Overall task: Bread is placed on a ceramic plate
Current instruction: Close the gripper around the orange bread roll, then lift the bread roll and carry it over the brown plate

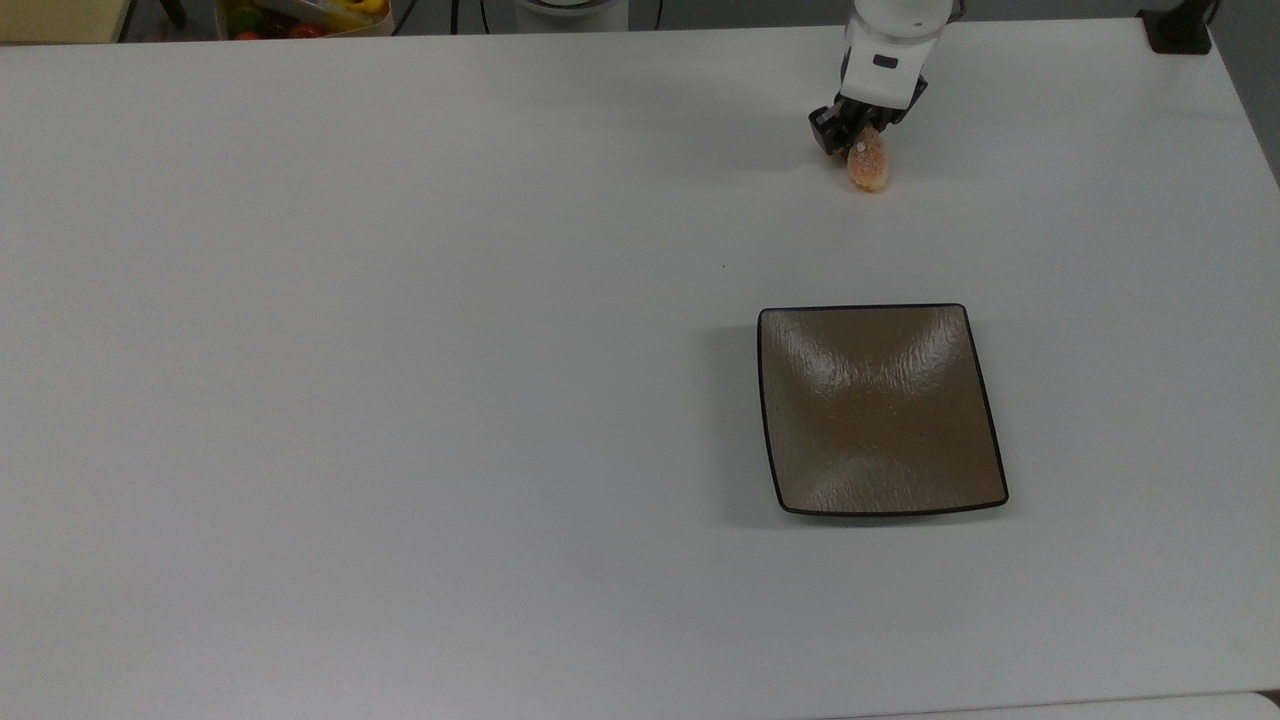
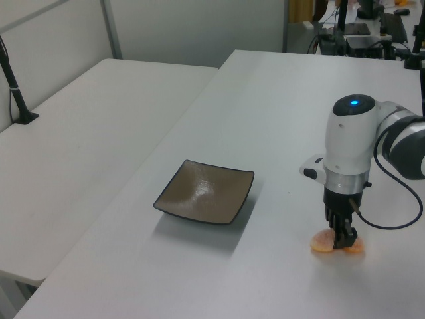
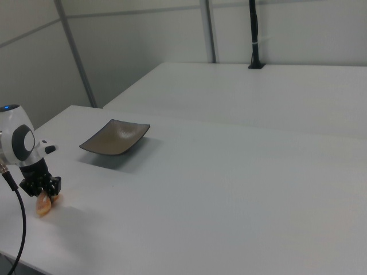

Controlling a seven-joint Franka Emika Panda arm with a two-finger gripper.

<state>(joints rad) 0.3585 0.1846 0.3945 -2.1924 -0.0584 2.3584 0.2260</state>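
The small orange-pink bread (image 1: 868, 166) (image 2: 325, 243) (image 3: 43, 204) rests on the white table near its far edge in the top view. My gripper (image 1: 850, 135) (image 2: 343, 240) (image 3: 45, 189) points straight down over it, shut on the bread, with the black fingers pinching it from both sides. The square brown ceramic plate (image 1: 880, 410) (image 2: 206, 193) (image 3: 114, 137) lies flat with nothing on it, well apart from the bread, nearer the front edge in the top view.
A container of coloured fruit (image 1: 300, 15) sits past the table's far edge at the top view's left. A black post base (image 1: 1180, 30) stands at the far right corner. A second white table (image 2: 80, 133) adjoins on the left view's left.
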